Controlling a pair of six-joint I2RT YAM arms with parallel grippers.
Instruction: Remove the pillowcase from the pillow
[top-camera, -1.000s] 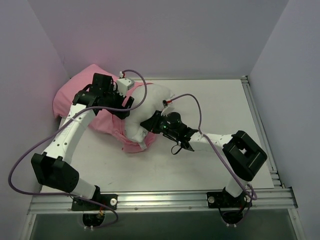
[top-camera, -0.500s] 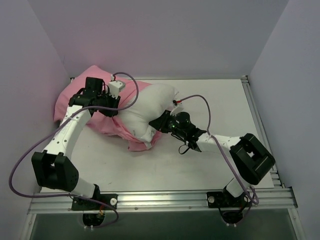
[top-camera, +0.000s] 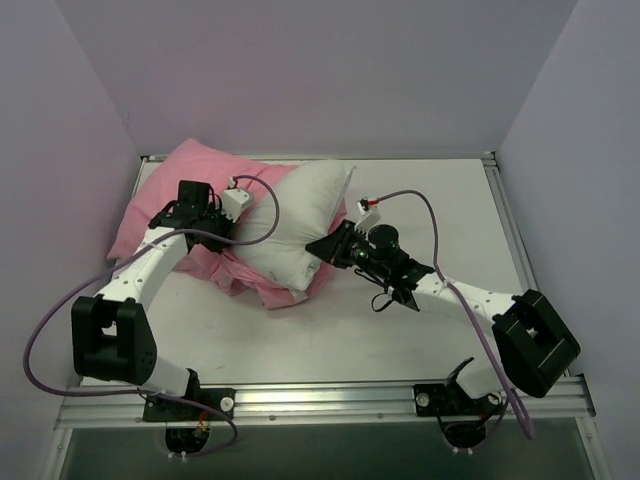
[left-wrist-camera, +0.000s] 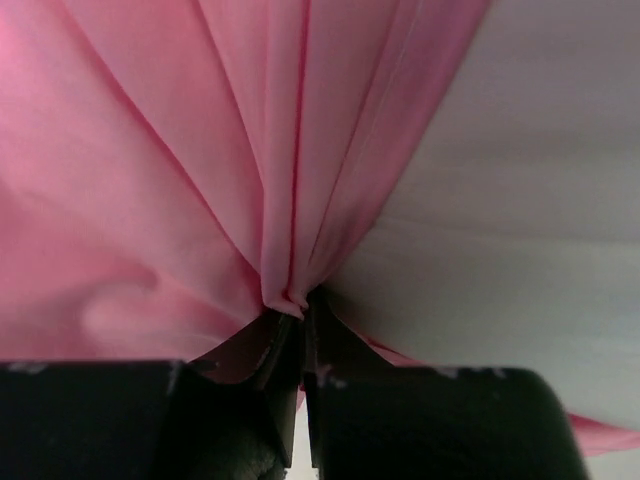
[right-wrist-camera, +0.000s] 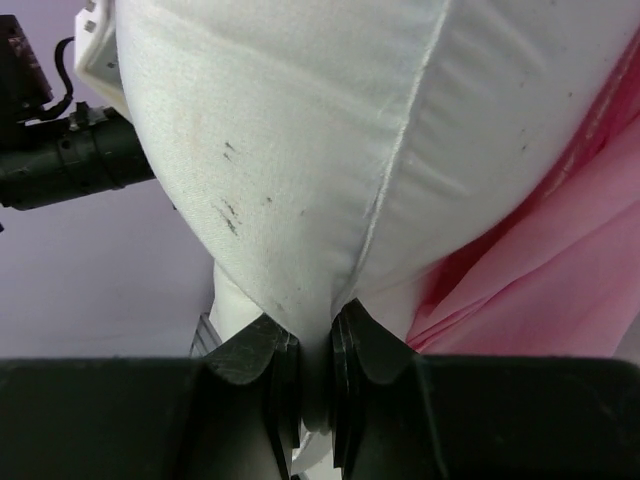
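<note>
The white pillow (top-camera: 300, 215) lies at the table's middle left, its right half bare and its left half inside the pink pillowcase (top-camera: 170, 190). My left gripper (top-camera: 232, 237) is shut on a gathered fold of the pillowcase (left-wrist-camera: 200, 180), with the pink cloth fanning out from its jaws (left-wrist-camera: 290, 305). The bare pillow (left-wrist-camera: 520, 200) fills the right of that view. My right gripper (top-camera: 325, 245) is shut on the pillow's near corner (right-wrist-camera: 320, 200), pinching its seam. Pink pillowcase (right-wrist-camera: 560, 270) bunches at the right in the right wrist view.
Purple cables loop from both wrists over the pillow and table (top-camera: 450, 200). Grey walls close in the back and both sides. The metal rail (top-camera: 320, 395) runs along the near edge. My left arm (right-wrist-camera: 70, 165) shows in the right wrist view.
My left gripper came down and closed on the pillowcase. My right gripper drew the pillow's corner to the right, baring more white pillow.
</note>
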